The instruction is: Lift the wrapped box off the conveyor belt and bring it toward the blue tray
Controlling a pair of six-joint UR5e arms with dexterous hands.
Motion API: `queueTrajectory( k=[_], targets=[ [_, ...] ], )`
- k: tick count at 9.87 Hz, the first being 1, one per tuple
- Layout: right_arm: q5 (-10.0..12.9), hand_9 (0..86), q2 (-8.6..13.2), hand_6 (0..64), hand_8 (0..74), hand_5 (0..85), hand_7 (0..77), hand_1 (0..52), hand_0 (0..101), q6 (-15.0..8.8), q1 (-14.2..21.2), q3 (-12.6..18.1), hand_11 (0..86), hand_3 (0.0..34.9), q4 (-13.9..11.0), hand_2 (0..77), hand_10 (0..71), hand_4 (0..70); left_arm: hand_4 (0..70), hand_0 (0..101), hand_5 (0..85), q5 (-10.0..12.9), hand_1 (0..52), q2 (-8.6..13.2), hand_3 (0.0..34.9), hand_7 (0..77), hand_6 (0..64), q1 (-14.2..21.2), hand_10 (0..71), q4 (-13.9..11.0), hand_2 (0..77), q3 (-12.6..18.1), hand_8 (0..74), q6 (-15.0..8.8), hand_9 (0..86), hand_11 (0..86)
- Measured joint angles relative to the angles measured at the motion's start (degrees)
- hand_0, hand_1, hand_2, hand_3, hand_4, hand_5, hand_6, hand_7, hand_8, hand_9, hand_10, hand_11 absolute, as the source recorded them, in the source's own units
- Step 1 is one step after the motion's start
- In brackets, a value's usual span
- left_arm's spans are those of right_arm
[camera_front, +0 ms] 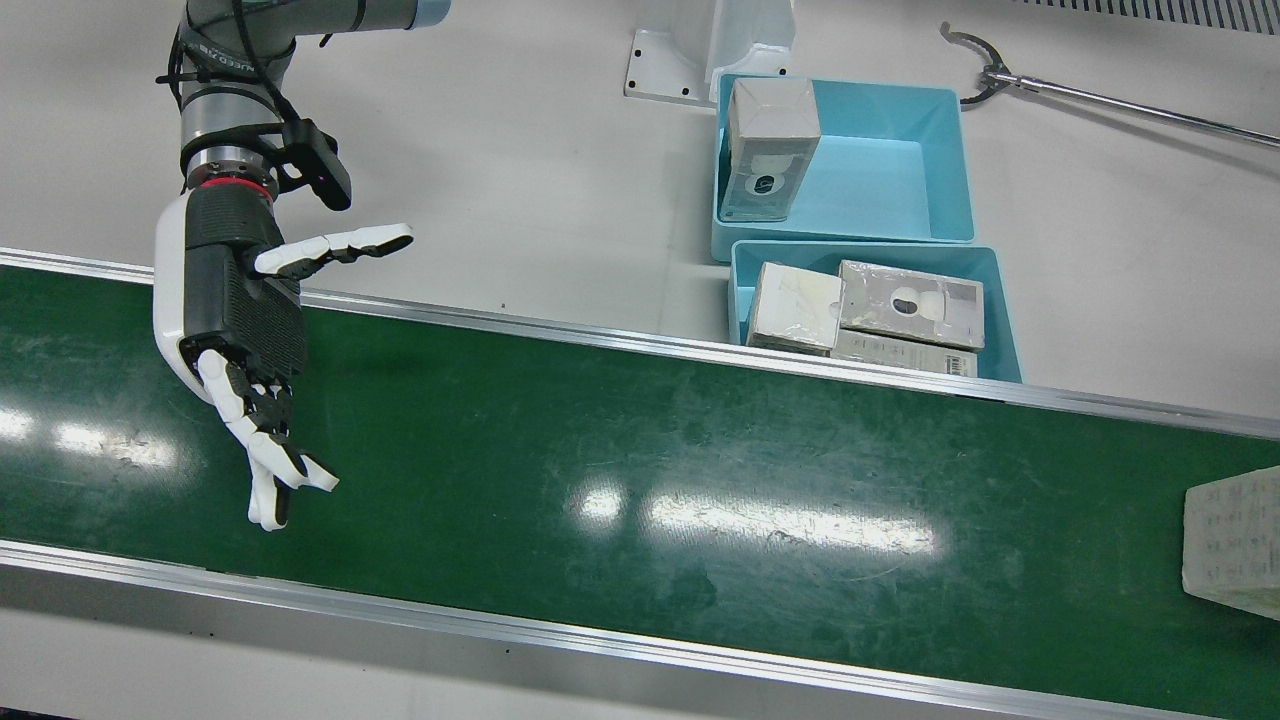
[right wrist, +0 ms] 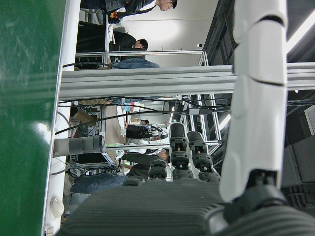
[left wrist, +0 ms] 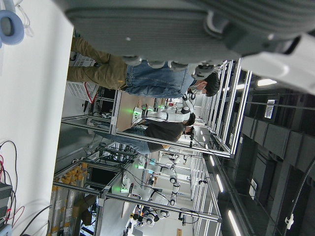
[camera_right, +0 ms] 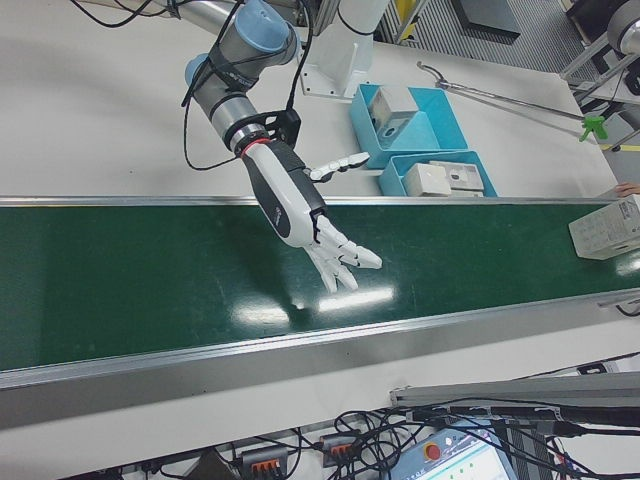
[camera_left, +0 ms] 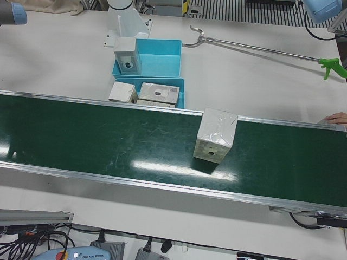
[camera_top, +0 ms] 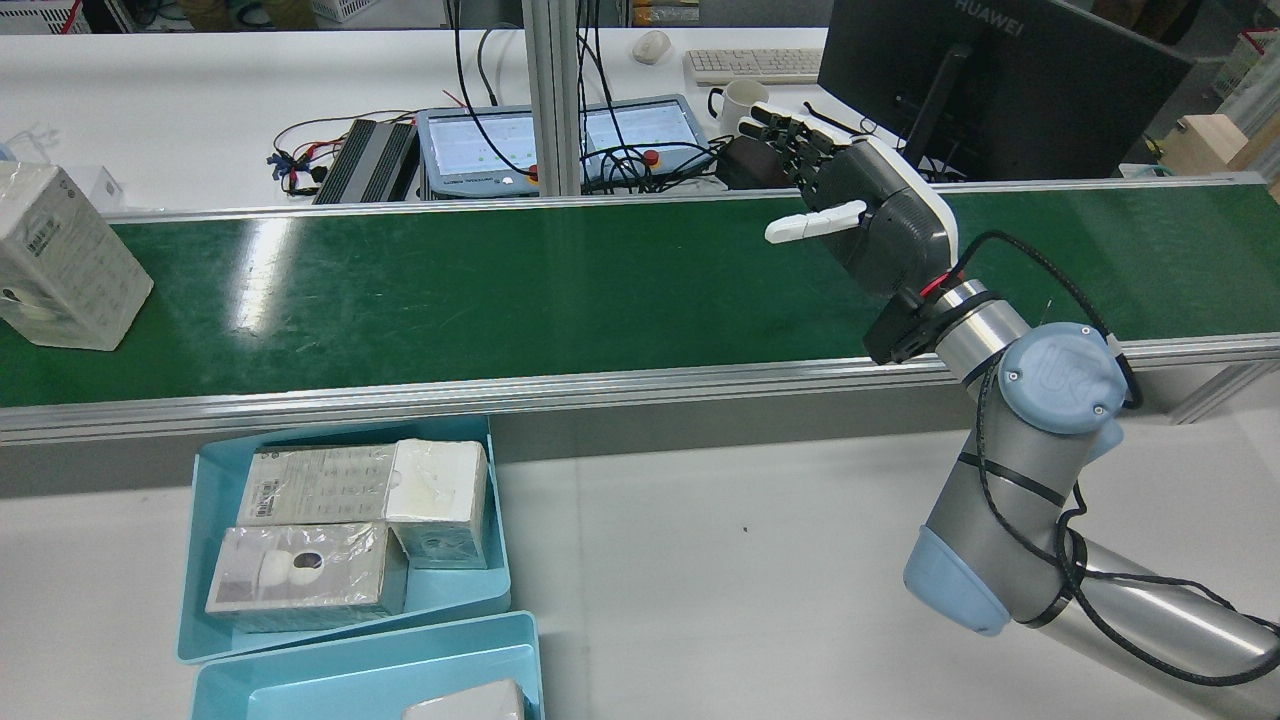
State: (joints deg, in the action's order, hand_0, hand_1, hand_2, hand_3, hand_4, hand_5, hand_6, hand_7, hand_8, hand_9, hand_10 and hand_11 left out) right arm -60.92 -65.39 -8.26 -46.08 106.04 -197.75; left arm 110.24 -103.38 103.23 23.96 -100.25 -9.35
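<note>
The wrapped box (camera_front: 1235, 540) stands on the green conveyor belt (camera_front: 640, 450) at the front view's right edge; it also shows at the rear view's left edge (camera_top: 65, 260) and in the left-front view (camera_left: 215, 135). My right hand (camera_front: 245, 320) hovers over the belt's other end, open and empty, fingers spread, far from the box; it shows in the rear view (camera_top: 870, 215) too. Two blue trays (camera_front: 870, 180) (camera_top: 200, 540) sit beside the belt and hold other wrapped boxes. My left hand (left wrist: 162, 24) shows only in its own view, holding nothing, pointed at the room.
A long reacher tool (camera_front: 1100, 100) lies on the white table beyond the trays. A person's hand (camera_left: 336, 116) rests at the belt's far end. A monitor, keyboard and cables (camera_top: 700, 80) stand behind the belt. A white pedestal (camera_front: 740, 40) stands by the trays.
</note>
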Motion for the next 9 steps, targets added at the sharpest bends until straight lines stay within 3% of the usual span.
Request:
queueTrajectory(
  k=[3, 9],
  targets=[
    [0.0, 6.0, 0.0, 7.1, 4.4, 11.5, 19.1, 10.4, 48, 0.0, 0.0, 0.0, 1.1, 0.0, 0.0, 7.1, 0.0, 13.6, 0.0, 0, 1.1, 0.0, 0.0, 0.0, 0.0, 0.5, 0.5, 0.0, 0.0, 0.0, 1.1, 0.0, 0.5, 0.0, 0.0, 0.5],
    [0.0, 7.1, 0.1, 7.6, 4.4, 11.5, 20.2, 12.0, 48, -0.1, 0.1, 0.0, 1.1, 0.0, 0.0, 7.1, 0.0, 13.6, 0.5, 0, 1.1, 0.0, 0.0, 0.0, 0.0, 0.5, 0.0, 0.0, 0.0, 0.0, 0.5, 0.0, 0.5, 0.0, 0.0, 0.5]
  ],
)
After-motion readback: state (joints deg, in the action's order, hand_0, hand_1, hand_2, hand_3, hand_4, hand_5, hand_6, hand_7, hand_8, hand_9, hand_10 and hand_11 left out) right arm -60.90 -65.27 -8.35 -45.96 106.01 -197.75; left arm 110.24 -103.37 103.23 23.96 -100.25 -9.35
